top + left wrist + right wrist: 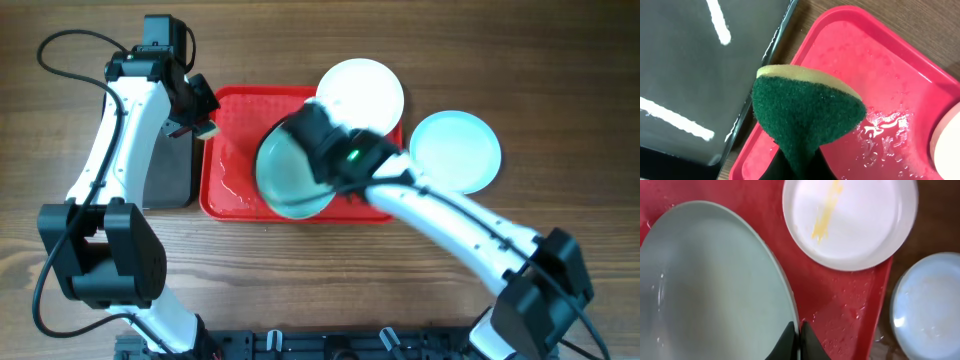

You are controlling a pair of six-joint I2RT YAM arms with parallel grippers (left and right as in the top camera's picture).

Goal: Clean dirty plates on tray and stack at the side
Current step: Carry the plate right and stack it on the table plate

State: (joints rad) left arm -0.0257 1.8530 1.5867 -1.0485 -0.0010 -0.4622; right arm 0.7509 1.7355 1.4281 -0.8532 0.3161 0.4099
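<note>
Red tray: wet, my wash basin.
Mint plate: my right gripper pinches its rim, lifting it away, already scrubbed, to stack at the side.
Cream plate: tray corner, yellow-smeared.
Second mint plate: on table beside tray.
Sponge: clamped in left gripper, poised.

The left claw, only dark slivers of it showing at the bottom edge, is pinched on a scouring sponge with a dark green abrasive face and a yellow foam back, which stands up from between its fingers and fans out wider above them. Beyond and to the right of the claw lies the large red rectangular plastic tray, its floor wet with beads and a small puddle of water, and a curved cream-white plate rim shows at the far right edge. To the claw's left sits a glossy black rectangular tray with white streaks of reflected light, just beside the red tray, with brown wooden table showing past both.
</note>
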